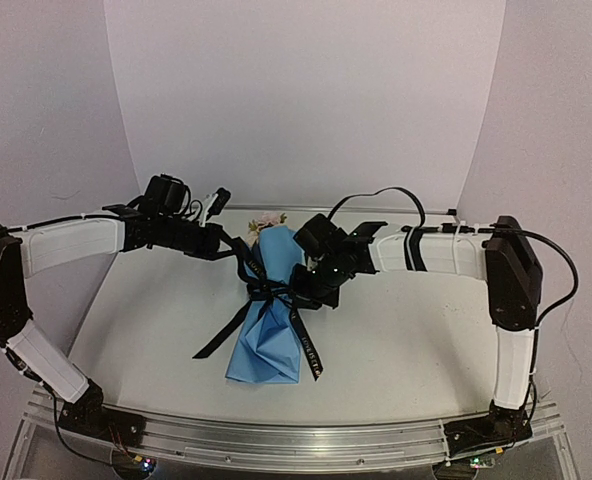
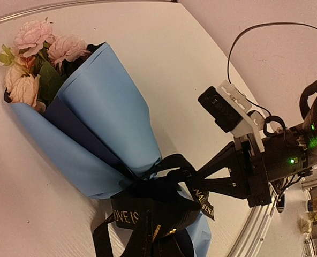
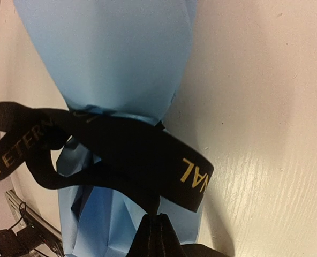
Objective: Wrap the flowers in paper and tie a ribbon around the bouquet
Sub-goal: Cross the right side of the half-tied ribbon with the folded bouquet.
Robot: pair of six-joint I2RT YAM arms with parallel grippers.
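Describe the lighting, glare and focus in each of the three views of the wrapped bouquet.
Top external: soft, even light, barely any shadow beside the bouquet. Left wrist: warm cast, flowers crisp, ribbon murky black. Right wrist: ribbon close and soft, streaky glare on the table, right fingers a dark blur.
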